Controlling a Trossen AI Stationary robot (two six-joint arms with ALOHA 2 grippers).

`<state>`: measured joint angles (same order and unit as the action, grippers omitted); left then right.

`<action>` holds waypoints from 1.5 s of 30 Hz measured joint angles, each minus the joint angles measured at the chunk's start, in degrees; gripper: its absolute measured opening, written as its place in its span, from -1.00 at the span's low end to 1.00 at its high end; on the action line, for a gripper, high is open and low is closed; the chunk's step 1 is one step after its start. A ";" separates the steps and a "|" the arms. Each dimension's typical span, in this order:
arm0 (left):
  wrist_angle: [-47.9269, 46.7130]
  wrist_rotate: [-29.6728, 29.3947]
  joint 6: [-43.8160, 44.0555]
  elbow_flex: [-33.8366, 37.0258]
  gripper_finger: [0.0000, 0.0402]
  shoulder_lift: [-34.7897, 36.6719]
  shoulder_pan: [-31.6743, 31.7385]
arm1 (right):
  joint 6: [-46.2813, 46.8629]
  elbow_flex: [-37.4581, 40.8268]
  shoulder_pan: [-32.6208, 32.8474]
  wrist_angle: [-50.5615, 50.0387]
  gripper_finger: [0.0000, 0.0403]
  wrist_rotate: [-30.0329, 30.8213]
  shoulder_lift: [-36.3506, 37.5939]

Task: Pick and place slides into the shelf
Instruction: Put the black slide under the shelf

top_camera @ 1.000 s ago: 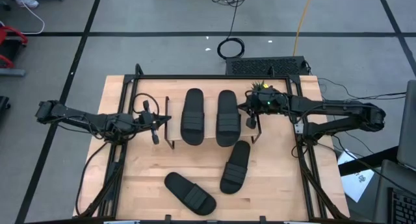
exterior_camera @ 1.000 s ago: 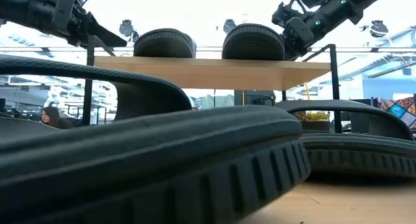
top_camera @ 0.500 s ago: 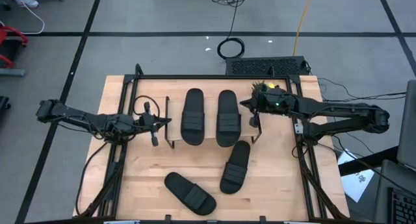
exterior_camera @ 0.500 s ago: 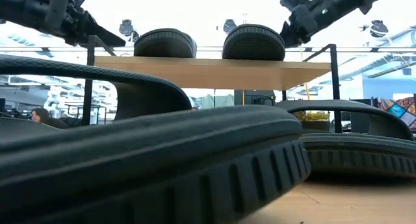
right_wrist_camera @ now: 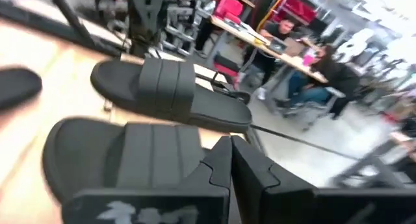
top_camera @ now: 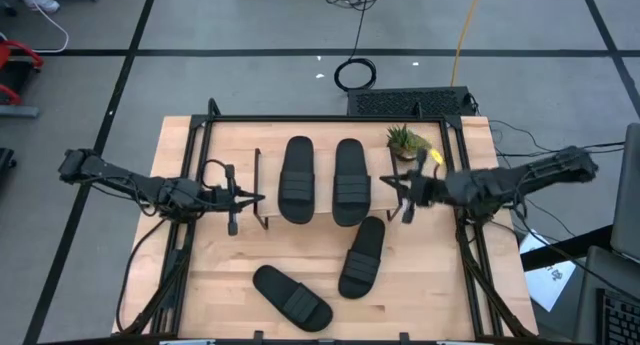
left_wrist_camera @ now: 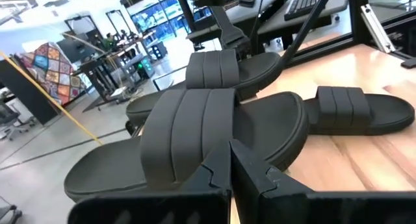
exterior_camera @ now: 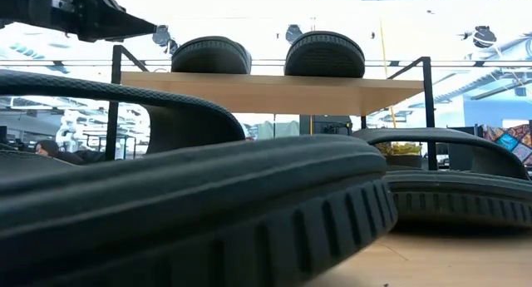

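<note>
Two slides [top_camera: 297, 179] [top_camera: 351, 181] lie side by side on the shelf [top_camera: 322, 163]; two more [top_camera: 363, 256] [top_camera: 291, 297] rest on the table [top_camera: 215, 270]. Left gripper [top_camera: 258, 197] and right gripper [top_camera: 388, 181] flank the shelf, both closed and empty.

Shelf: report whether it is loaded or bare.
Loaded. Two slides lie side by side on the shelf; two more remain on the table.

Around the counter
A small green plant [top_camera: 402, 139] is sitting on the wooden counter [top_camera: 430, 285]; a coiled black cable [top_camera: 355, 75] is lying on the floor beyond.
</note>
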<state>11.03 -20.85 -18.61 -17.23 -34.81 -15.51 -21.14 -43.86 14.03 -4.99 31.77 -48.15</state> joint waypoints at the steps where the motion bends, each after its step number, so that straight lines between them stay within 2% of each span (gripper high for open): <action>1: -0.05 -0.22 0.00 0.00 -1.00 0.00 0.00 | -0.32 0.00 3.14 -0.17 -1.00 4.40 -0.31; 3: -0.29 -0.30 0.61 0.00 -0.99 0.00 0.00 | -0.12 0.00 8.76 -0.78 -1.00 10.65 -0.62; 8: -0.50 -0.45 2.54 0.00 -0.99 0.00 0.00 | 3.77 -0.12 19.27 -4.83 -1.00 12.19 -0.62; 11: -1.23 -0.47 3.92 0.00 -0.99 0.00 0.02 | 9.78 -2.02 25.35 -10.72 -1.00 17.96 -2.13; 15: -2.68 -0.51 4.22 0.00 -0.99 -0.02 0.04 | 13.86 -5.93 33.52 -14.74 -1.00 23.50 -8.32; 17: -2.57 -0.66 4.34 0.00 -0.99 0.00 0.04 | 14.13 -8.91 36.42 -14.86 -1.00 27.80 -12.50; 20: -1.85 -0.69 4.48 0.00 -1.00 -0.02 0.04 | 15.65 -13.60 39.60 -16.64 -1.00 31.21 -18.15; 24: -1.91 -0.71 5.31 -0.02 -0.99 -0.02 0.04 | 21.55 -16.35 40.88 -17.90 -1.00 31.38 -24.26; 30: -2.01 -0.71 5.62 -0.02 -0.99 -0.01 0.04 | 29.31 -16.09 40.69 -12.73 -1.00 31.03 -36.56; 32: -2.05 -0.71 5.45 -0.02 -1.00 -0.01 0.04 | 27.48 -16.07 40.50 -12.03 -1.00 28.88 -40.81; 34: -2.36 -0.71 5.42 -0.02 -0.99 -0.02 0.04 | 22.87 -16.05 39.73 -10.08 -1.00 23.04 -44.80; 37: -2.36 -0.71 5.02 -0.02 -0.99 0.00 0.04 | 16.21 -15.96 38.19 -0.84 -1.00 16.21 -49.99; 41: -2.34 -0.71 3.99 -0.02 -0.98 -0.02 0.04 | 10.07 -16.40 36.53 11.58 -1.00 16.29 -52.82; 45: -1.61 -0.72 3.85 -0.02 -0.99 -0.02 0.11 | 10.76 -16.41 36.58 14.46 -1.00 18.91 -52.55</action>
<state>9.42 -21.57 -14.75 -17.26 -34.83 -15.40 -10.38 -60.27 50.62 9.47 50.68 -100.70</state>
